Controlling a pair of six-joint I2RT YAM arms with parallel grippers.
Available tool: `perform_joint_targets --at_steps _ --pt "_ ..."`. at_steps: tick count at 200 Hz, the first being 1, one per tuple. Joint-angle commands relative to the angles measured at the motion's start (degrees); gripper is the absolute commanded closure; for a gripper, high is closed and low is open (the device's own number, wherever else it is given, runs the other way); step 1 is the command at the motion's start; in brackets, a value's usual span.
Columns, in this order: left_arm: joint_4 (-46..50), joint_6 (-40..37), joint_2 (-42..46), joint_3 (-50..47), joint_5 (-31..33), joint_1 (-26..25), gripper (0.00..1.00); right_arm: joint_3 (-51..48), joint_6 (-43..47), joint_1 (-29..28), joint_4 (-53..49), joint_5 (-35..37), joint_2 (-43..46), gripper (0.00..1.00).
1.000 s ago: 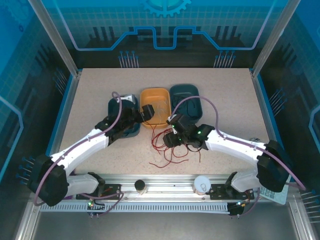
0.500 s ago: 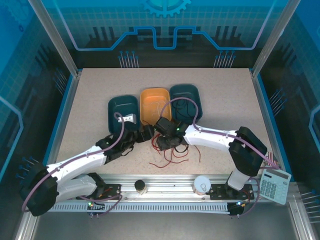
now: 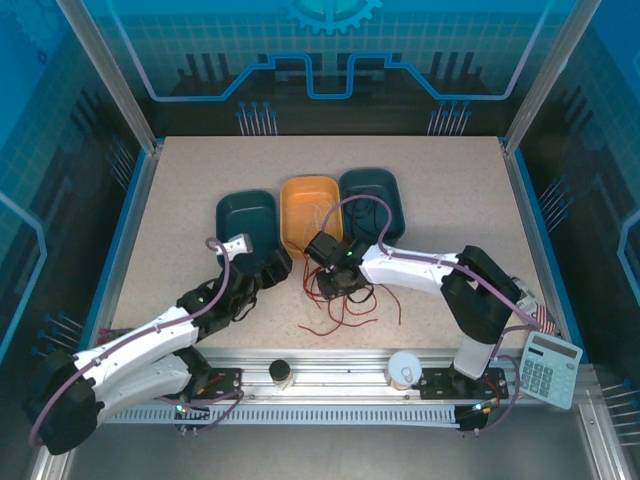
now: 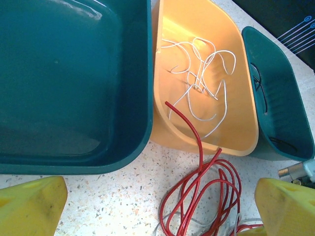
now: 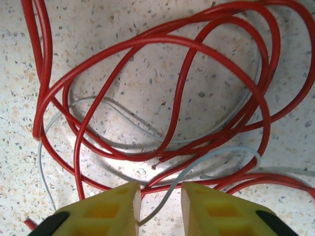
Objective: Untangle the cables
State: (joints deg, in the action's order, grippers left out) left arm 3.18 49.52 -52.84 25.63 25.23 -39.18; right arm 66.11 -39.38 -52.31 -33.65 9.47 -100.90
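Observation:
A tangle of red cables [image 3: 338, 308] lies on the table in front of the orange bin [image 3: 296, 196]. My right gripper [image 3: 334, 286] is down over this pile. In the right wrist view the red cables [image 5: 162, 88] loop on the tabletop and a whitish cable [image 5: 197, 167] runs between the yellow fingers [image 5: 106, 214], which stand narrowly apart around it. My left gripper [image 3: 274, 266] is wide open, just left of the pile. In the left wrist view the red cables [image 4: 211, 191] lie ahead, whitish cables [image 4: 202, 83] lie in the orange bin, and a black cable [image 4: 261, 93] lies in the right teal bin.
Three bins stand in a row mid-table: a left teal bin [image 3: 232, 205], the orange bin, and a right teal bin [image 3: 390, 182]. A calculator [image 3: 545, 365] sits at the near right corner. Two small cups [image 3: 281, 373] [image 3: 403, 368] stand on the front rail.
My left gripper has drawn back from the left teal bin toward the near side. My right gripper has shifted left over the red pile and its jaws have narrowed around a whitish cable.

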Motion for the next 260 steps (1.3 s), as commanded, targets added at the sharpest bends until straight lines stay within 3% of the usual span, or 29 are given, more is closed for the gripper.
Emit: perform_joint_targets --at_steps 1,35,76,137,183,241,260 --pt "-1.6 -2.0 -1.1 -0.8 -0.6 -0.2 0.03 -2.0 -1.0 0.8 0.3 0.1 1.7 0.81" --pt "-6.0 -8.4 -6.8 1.6 -7.5 -0.2 0.14 -5.2 -1.1 2.0 1.1 2.9 7.1 0.99" --pt "-7.8 -13.1 -20.0 7.5 -14.2 -0.6 0.25 -8.2 0.4 3.8 2.1 4.7 13.2 1.0" --pt "-6.5 -11.3 -31.2 12.8 -11.5 -2.5 0.38 -8.6 1.8 4.3 1.4 6.7 16.8 1.0" --pt "-3.8 -10.8 -35.5 14.9 -8.8 -4.3 0.66 -7.9 3.4 5.1 0.8 7.7 18.7 1.0" --pt "-6.0 -11.1 -39.6 16.5 -7.8 -5.0 0.63 -8.2 4.1 5.3 1.3 7.5 19.0 1.0" --pt "-5.7 -11.2 -40.2 17.2 -7.7 -5.2 0.76 -8.7 3.9 5.4 1.6 7.5 19.2 1.0"
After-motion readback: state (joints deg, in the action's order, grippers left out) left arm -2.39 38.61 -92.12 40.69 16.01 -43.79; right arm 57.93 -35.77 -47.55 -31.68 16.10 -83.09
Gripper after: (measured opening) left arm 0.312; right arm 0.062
